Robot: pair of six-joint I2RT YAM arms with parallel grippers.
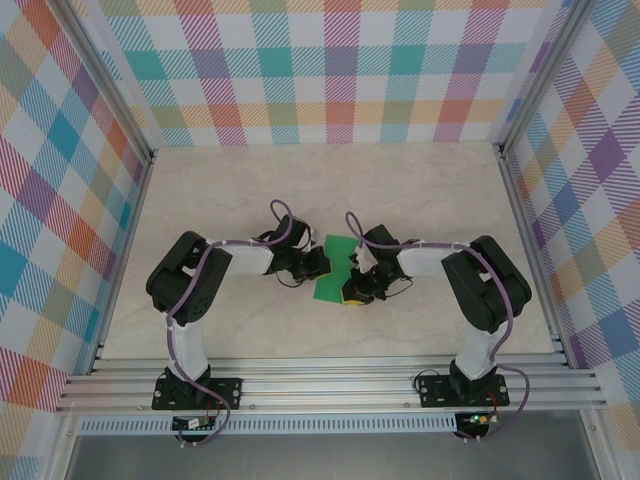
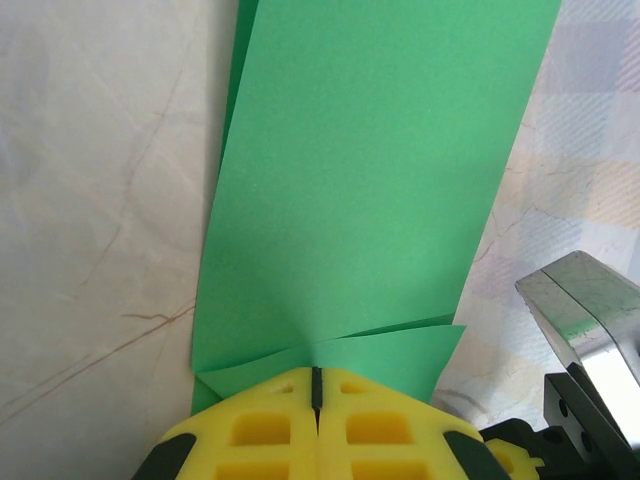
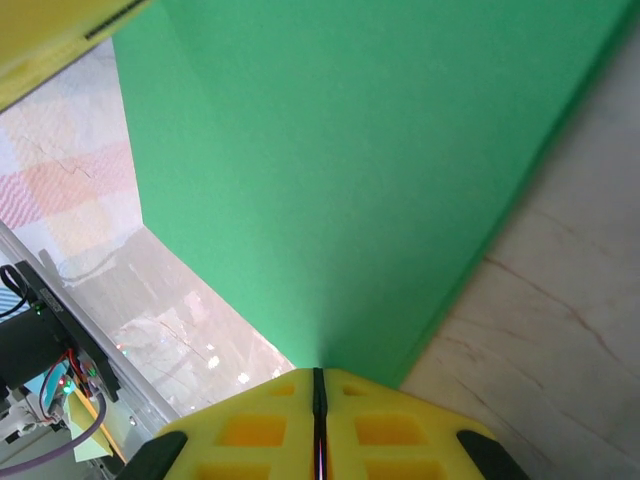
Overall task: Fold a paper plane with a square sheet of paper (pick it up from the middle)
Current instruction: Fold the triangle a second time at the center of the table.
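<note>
Two arms meet at the middle of the top view, where the left gripper and the right gripper flank the green sheet of paper over the pale table. From the left wrist, yellow fingers at the bottom edge are pressed together on the sheet's puckered near edge; the paper runs up the frame, doubled along its left side. From the right wrist, the fingers at bottom centre likewise pinch the sheet, which spreads toward the upper right.
</note>
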